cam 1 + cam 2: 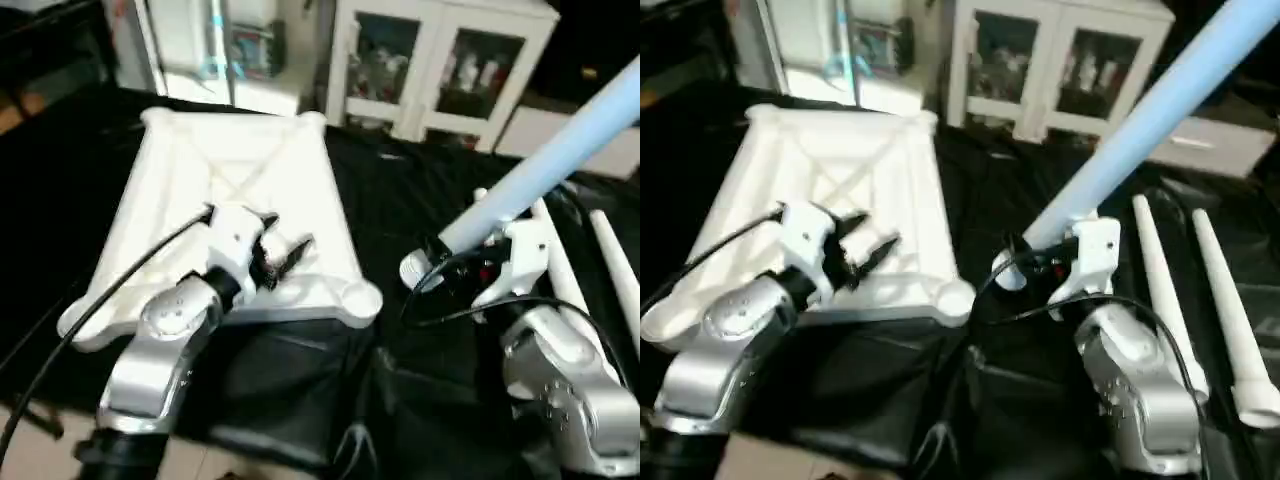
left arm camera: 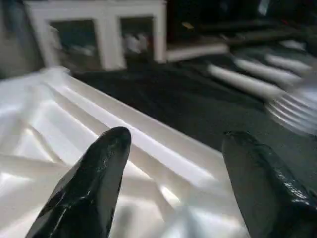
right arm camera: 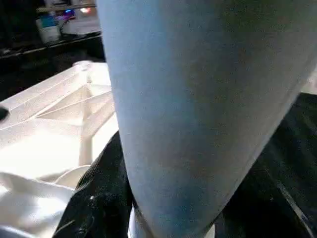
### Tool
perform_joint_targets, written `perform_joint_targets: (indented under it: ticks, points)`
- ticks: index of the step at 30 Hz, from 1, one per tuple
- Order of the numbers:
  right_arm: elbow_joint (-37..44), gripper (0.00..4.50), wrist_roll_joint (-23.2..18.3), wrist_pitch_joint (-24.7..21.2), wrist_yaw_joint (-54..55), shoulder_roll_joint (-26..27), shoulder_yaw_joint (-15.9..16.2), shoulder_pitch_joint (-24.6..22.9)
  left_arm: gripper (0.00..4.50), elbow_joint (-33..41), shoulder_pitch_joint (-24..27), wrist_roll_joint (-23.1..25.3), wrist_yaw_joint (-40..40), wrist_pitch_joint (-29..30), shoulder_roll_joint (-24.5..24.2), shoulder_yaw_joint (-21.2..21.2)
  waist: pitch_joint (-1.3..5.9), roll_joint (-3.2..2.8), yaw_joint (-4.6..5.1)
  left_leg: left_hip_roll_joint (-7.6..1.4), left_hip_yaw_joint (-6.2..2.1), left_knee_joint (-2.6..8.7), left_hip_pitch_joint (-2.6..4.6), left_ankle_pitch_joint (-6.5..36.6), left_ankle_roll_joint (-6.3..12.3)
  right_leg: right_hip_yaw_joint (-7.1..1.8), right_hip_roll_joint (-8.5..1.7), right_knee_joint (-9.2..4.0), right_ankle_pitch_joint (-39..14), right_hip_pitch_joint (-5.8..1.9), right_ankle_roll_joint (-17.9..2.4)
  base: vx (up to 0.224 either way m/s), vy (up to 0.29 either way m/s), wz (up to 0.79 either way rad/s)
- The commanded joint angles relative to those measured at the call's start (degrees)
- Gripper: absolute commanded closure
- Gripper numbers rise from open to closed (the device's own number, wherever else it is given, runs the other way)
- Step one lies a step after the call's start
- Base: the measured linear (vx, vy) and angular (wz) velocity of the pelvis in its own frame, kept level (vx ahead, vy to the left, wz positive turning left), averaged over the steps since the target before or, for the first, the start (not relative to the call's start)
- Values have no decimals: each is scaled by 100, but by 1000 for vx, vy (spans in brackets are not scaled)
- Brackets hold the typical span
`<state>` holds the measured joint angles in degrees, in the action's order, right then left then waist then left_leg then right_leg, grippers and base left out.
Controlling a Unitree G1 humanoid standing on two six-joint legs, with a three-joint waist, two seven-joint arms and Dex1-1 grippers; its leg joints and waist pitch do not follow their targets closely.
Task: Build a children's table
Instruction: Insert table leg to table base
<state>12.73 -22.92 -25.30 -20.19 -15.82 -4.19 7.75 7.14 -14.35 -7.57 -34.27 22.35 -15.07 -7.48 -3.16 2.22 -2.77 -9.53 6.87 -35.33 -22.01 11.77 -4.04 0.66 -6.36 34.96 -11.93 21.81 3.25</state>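
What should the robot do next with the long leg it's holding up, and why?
Probably swing the long pale blue tapered leg in the right gripper toward the near round corner socket of the white plastic tabletop. The ribbed underside faces up, that socket looks empty, and the leg's thick end hangs beside it.
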Motion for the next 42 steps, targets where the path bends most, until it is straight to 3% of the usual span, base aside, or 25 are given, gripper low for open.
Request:
perform_joint_targets:
  ticks: [1,2,3,4,5,7,8,9,10,11,12,14,16,19,20,21,22,25,31,34,40,42]
  points:
    - [-256,266,-191,-128,-534,-335,-140,259,81,-331,-409,-43,-782,146,-95,-476,248,-175,14,-148,52,610,254,2848,-417,-28,10,-572,-2090,31,-656,-102,19,10]
    - [-402,266,-257,-90,-996,-566,-97,341,74,-639,-641,-137,-1241,193,-155,-643,258,-121,-2,-149,56,618,227,2889,-398,-24,-4,-534,-2108,-8,-665,-94,20,8]
    - [-402,266,-257,-90,-996,-566,-97,341,74,-639,-641,-137,-1241,193,-155,-643,275,-102,-29,-153,74,605,210,2731,-342,-36,-32,-516,-2054,-21,-684,-94,20,8]
    - [-439,266,-222,-94,-1136,-692,-70,336,62,-796,-761,-148,-1451,252,-220,-739,305,-54,-51,-170,121,603,134,2220,-206,-63,-74,-488,-1794,-82,-751,0,0,0]
    - [-521,266,-410,-286,-1404,-902,-154,399,41,-1093,-1080,-186,-1753,394,-314,-900,299,-108,-72,-164,164,608,132,1947,-128,-59,-49,-472,-1714,-57,-798,0,0,0]
    - [-600,266,-484,-319,-1649,-1047,-154,430,38,-1367,-1291,-126,-1843,379,-325,-961,283,-123,-50,-169,181,612,101,2089,-151,-45,-64,-490,-1907,-51,-820,0,0,0]
    - [-701,266,-391,-270,-1919,-1266,-63,382,34,-1688,-1459,10,-1859,325,-277,-1036,321,-14,-52,-177,185,591,77,2007,-123,-34,-90,-479,-2049,-85,-779,0,0,0]
    - [-701,266,-391,-270,-1919,-1266,-63,382,34,-1688,-1459,10,-1859,325,-277,-1036,316,-46,-66,-185,194,591,95,1974,-113,-41,-98,-498,-2065,-62,-783,0,0,0]
    - [-774,266,-337,-253,-2010,-1380,-34,400,30,-1874,-1584,132,-1835,275,-264,-1095,315,46,-41,-197,206,579,59,1789,-39,-40,-109,-491,-1985,-70,-798,0,0,0]
    - [-863,266,-373,-302,-2093,-1447,-52,468,30,-2098,-1724,268,-1810,294,-260,-1164,323,-57,-38,-199,207,576,59,1657,-45,-39,-105,-479,-1868,-68,-811,0,0,0]
    - [-918,266,-388,-305,-2154,-1486,-43,531,30,-2231,-1798,303,-1838,325,-273,-1205,336,-44,-16,-197,213,570,52,1591,-46,-33,-97,-479,-1749,-75,-833,0,0,0]
    - [-973,266,-388,-298,-2282,-1568,1,632,30,-2471,-1906,330,-1790,515,-262,-1227,358,51,5,-194,227,556,18,1428,28,-14,-86,-435,-1409,-96,-936,0,0,0]
    - [-1009,266,-414,-308,-2332,-1579,-8,712,47,-2628,-1974,315,-1776,598,-265,-1233,383,57,22,-191,241,528,-5,1109,167,-7,-86,-388,-983,-114,-1072,0,0,0]
    - [-1081,266,-502,-348,-2449,-1566,-17,908,66,-2913,-2081,333,-1726,618,-270,-1174,439,52,18,-191,282,433,-14,255,535,6,-47,-258,234,-111,-1418,0,0,0]
    - [-1087,266,-517,-352,-2493,-1561,-6,951,84,-2985,-2103,355,-1737,580,-274,-1149,436,92,12,-191,307,414,-13,130,689,8,-45,-243,435,-114,-1527,0,0,0]
    - [-1087,266,-517,-352,-2493,-1561,-6,951,84,-2985,-2103,355,-1737,580,-274,-1149,438,80,-3,-199,308,417,-10,99,726,8,-57,-234,465,-125,-1573,0,0,0]
    - [-1088,266,-527,-359,-2536,-1558,3,984,98,-3022,-2123,349,-1770,593,-281,-1120,419,106,-12,-210,330,411,2,125,793,3,-61,-249,418,-102,-1620,0,0,0]
    - [-1102,266,-538,-375,-2645,-1554,46,1044,113,-2996,-2137,340,-2062,602,-428,-1189,384,101,-49,-242,341,447,26,409,722,-2,-81,-283,-84,-86,-1581,0,0,0]
    - [-1188,266,-502,-387,-2788,-1521,165,1191,170,-2914,-2167,378,-2580,529,-783,-1380,333,86,-67,-266,352,523,72,1081,257,-15,-70,-360,-870,-24,-1333,0,0,0]
    - [-1176,266,-492,-398,-2813,-1510,182,1211,191,-2874,-2158,410,-2681,511,-850,-1436,338,83,-70,-267,343,538,67,1137,155,-16,-67,-348,-846,-23,-1276,0,0,0]
    - [-1139,266,-491,-410,-2763,-1375,241,1250,239,-3253,-2239,687,-2512,78,-755,-1553,352,76,-85,-259,354,518,63,909,208,-18,-68,-318,-478,-35,-1344,0,0,0]
    - [-1091,266,-511,-428,-2742,-1340,277,1246,246,-3436,-2312,761,-2404,-110,-643,-1587,345,105,-77,-257,360,519,54,936,230,-18,-64,-332,-489,-33,-1346,0,0,0]
